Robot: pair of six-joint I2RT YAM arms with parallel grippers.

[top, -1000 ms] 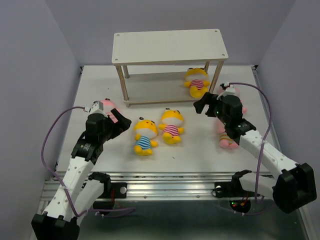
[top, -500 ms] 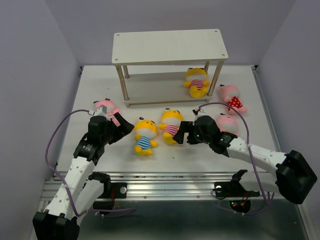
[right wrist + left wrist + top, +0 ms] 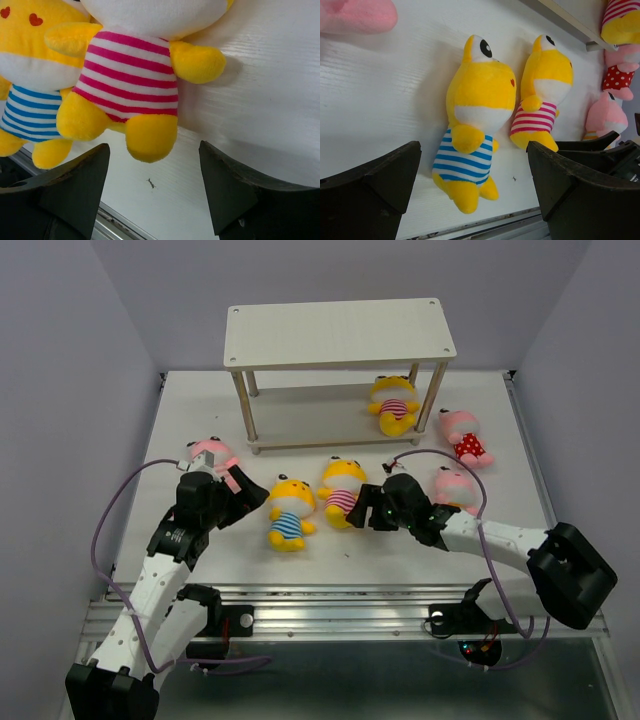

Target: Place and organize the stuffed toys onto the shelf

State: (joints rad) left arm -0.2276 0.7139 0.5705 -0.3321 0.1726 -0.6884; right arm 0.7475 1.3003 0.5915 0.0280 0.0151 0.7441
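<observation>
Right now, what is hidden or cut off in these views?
Top view: the left arm covers much of the pink toy.
Top view: the right arm covers the lower half of another pink toy.
Top view: the shelf's top board hides part of the wall behind it.
Right wrist view: the top edge cuts off the pink-striped toy's face.

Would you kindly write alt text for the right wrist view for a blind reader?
A yellow toy in pink stripes lies on the white table just ahead of the open right hand; a blue-striped yellow toy lies beside it.
</observation>
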